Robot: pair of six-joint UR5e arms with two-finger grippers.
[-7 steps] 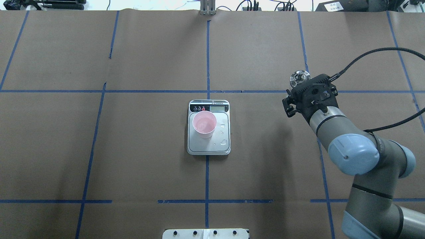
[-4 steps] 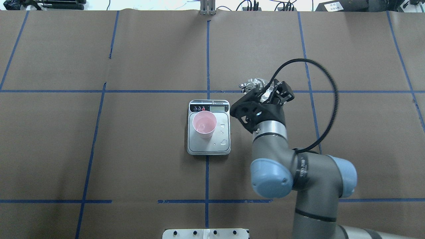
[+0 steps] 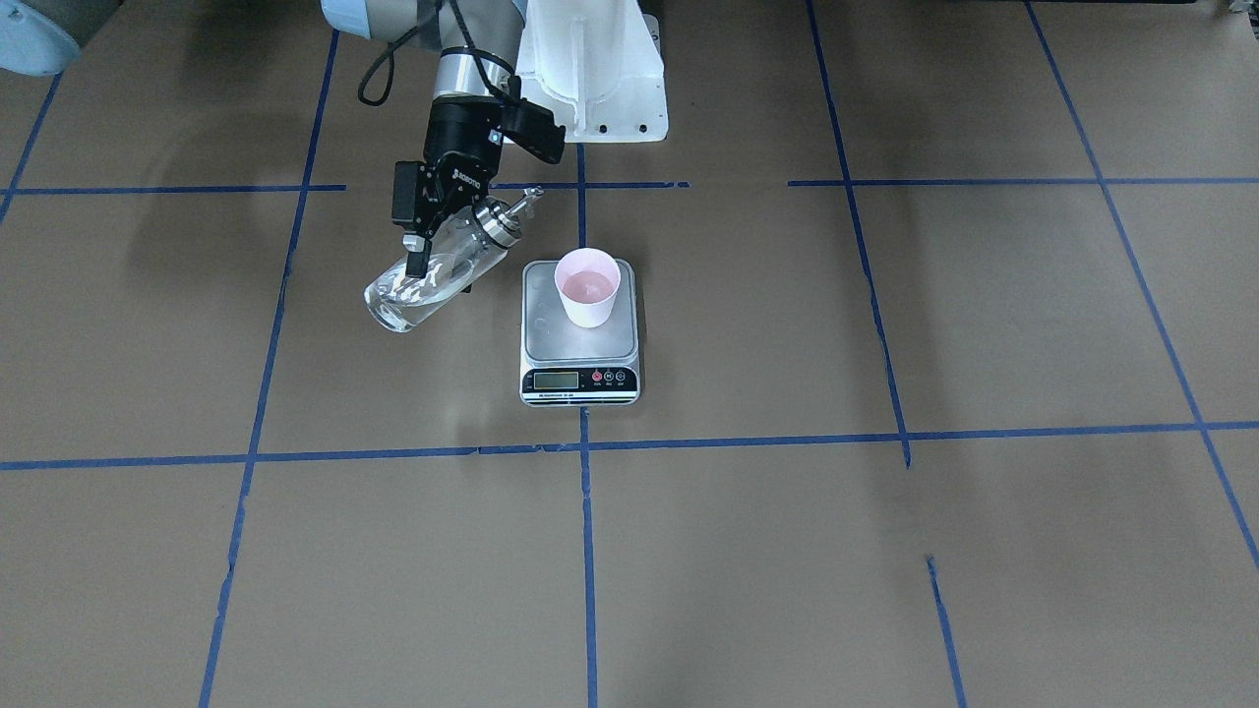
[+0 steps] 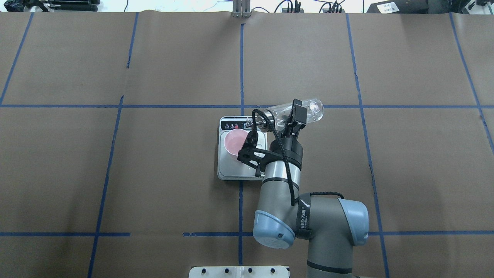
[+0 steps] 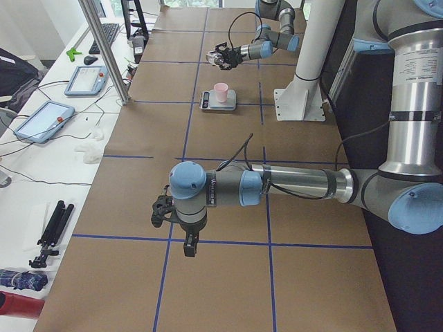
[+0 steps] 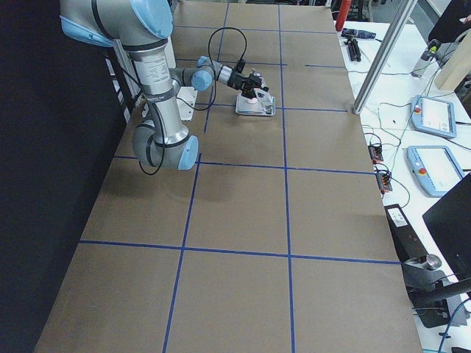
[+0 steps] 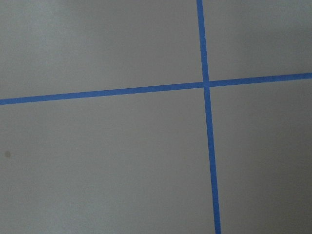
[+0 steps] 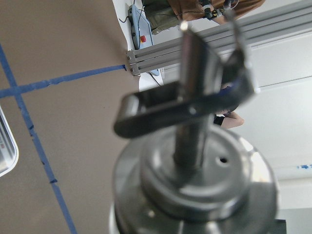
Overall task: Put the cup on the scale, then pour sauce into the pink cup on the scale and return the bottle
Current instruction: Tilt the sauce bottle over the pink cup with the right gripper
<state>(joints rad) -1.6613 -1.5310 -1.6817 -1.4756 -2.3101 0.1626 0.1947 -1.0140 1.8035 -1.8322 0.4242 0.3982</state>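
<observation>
The right end effector (image 3: 440,267) grips the bottle (image 3: 403,295) tight, tipped in the air just beside the scale (image 3: 580,339). The cup (image 3: 587,286) stands on the scale, halfway between the desk's (image 3: 885,551) left and right edges. The left end effector's (image 5: 185,242) grip is empty, but whether it is open or shut is too small to make out

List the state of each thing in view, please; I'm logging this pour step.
Cup: upright on the scale's platform.
Scale: carrying the cup, display too small to read.
Bottle: in the air, tilted near horizontal, spout toward the cup, no stream visible.
Right gripper: shut on the bottle.
Left gripper: far from the scale, holding nothing; open or shut cannot be told.
</observation>
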